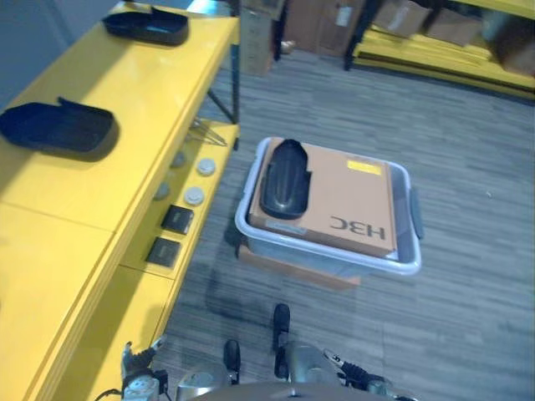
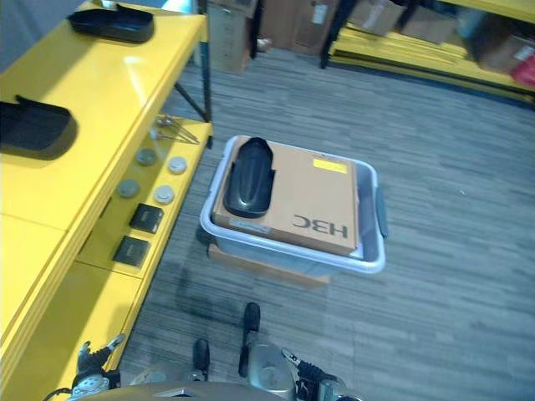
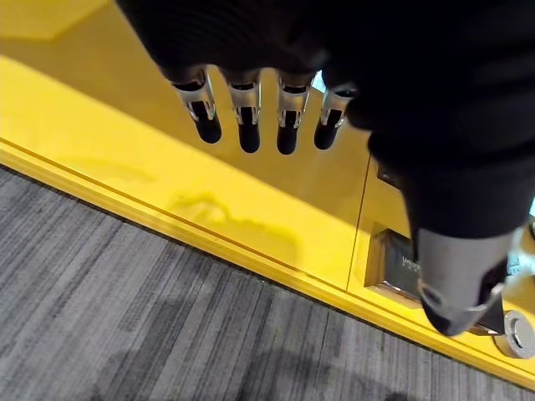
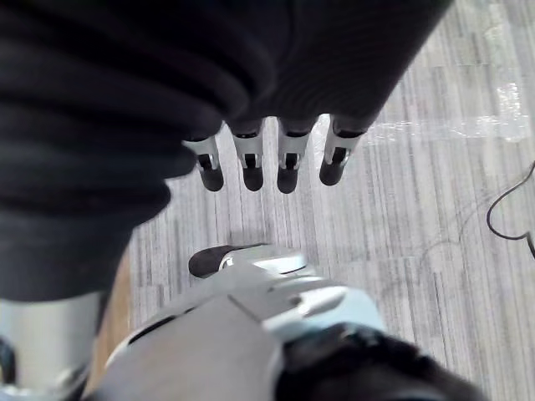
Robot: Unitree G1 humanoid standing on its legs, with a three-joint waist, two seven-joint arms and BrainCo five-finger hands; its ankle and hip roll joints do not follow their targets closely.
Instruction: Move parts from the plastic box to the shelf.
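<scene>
A black moulded plastic part [image 1: 284,178] lies on the brown cardboard carton [image 1: 343,200] in the clear plastic box [image 1: 408,266]; left hand [image 3: 251,109] and right hand [image 4: 276,150] hang straight-fingered, empty.

Showing a left hand [image 3: 259,117] with a dark ribbed cover and silver fingers [image 3: 248,117] ending in dark tips; wearing the same dark ribbed cover on the right hand [image 4: 267,150]; carrying a thick silver thumb [image 3: 456,284].

1. A cardboard carton [image 1: 343,196] lies in the plastic box [image 1: 410,263] and carries a short dark print [image 1: 361,226] of three large characters at its 5 o'clock corner, upside down to the head camera.
2. A yellow label [image 1: 364,167] sits at the carton's 1 o'clock corner; its wording is too small to read.
</scene>
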